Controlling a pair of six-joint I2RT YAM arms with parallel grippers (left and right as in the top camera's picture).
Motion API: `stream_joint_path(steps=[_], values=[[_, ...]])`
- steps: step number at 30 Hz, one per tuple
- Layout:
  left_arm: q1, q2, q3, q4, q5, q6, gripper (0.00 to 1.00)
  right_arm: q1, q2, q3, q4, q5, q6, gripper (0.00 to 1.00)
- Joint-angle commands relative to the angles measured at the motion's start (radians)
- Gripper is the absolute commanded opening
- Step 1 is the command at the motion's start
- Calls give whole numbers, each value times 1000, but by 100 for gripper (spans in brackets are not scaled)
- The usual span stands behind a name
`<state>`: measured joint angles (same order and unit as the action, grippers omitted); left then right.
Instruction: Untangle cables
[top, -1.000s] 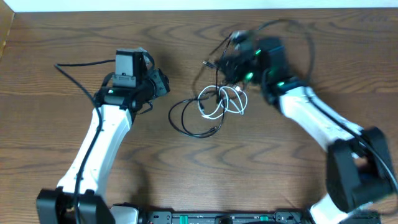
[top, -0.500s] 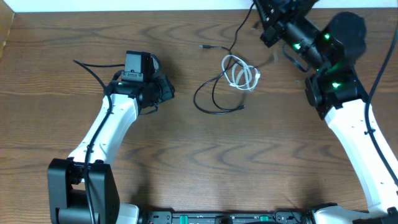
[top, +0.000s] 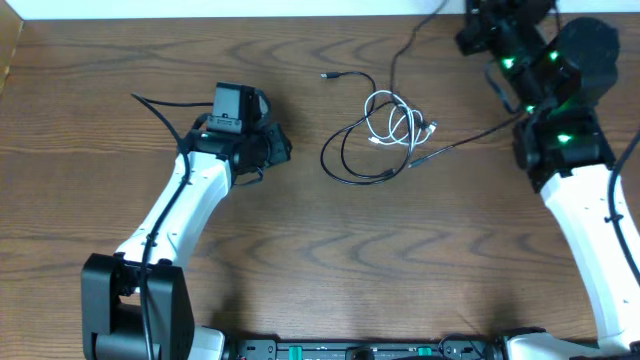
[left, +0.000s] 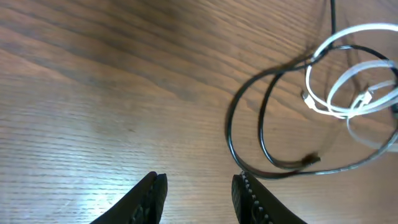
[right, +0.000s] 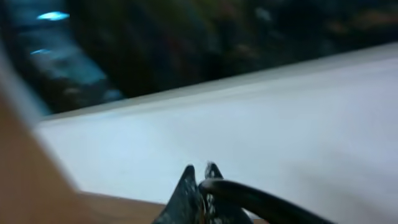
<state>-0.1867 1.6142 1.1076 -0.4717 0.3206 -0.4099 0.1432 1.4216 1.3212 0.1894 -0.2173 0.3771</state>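
On the brown, strongly grained wooden table (top: 300, 270): thin, smooth white cable (left: 320, 110) wound into small overlapping rings, lying flat toward the far centre-right. Tangled through it, thin black cable (left: 229, 127) bent into a wider, flattened oval loop, long axis running left to right, small plug end (top: 327, 75) pointing left at the far side, one strand climbing toward the far right corner. Pinched there between the closed tips of the right gripper (right: 199, 174), blurred in its own view. Left of the loop and apart from it, left gripper (left: 199, 194), black ribbed fingers (left: 152, 193) parted narrowly, holding nothing.
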Motion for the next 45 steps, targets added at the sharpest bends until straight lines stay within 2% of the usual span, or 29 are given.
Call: stream_joint_path(steps=[1,4,8,11,15,21,25,28,29,33,36,41,45], values=[[-20,2,10,-3,12,22,39,-103,-11,11,-41,156,11,1],[-34,2,10,-3,11,25,39,-229,-11,11,-19,161,61,1],[-47,2,10,-3,8,25,39,-416,-11,11,150,-15,338,1],[-48,2,10,-3,8,25,39,-523,-11,11,255,-76,488,1],[-48,2,10,-3,8,25,39,-582,-11,11,224,-138,538,1],[-48,2,10,-3,8,25,39,-554,-5,11,-132,-234,415,1],[-48,2,10,-3,8,25,39,-494,9,11,-168,-356,301,1],[-48,2,10,-3,8,25,39,-397,11,11,-54,-447,215,1],[-48,2,10,-3,8,25,39,-346,11,11,46,-471,190,1],[-48,2,10,-6,8,25,39,-280,11,11,297,-446,203,1],[-48,2,9,-8,8,25,39,-261,11,11,466,-348,291,1],[-48,2,9,-7,8,25,39,-259,11,11,607,-319,422,1],[-48,2,9,-7,8,25,39,-259,11,11,645,-336,440,1]])
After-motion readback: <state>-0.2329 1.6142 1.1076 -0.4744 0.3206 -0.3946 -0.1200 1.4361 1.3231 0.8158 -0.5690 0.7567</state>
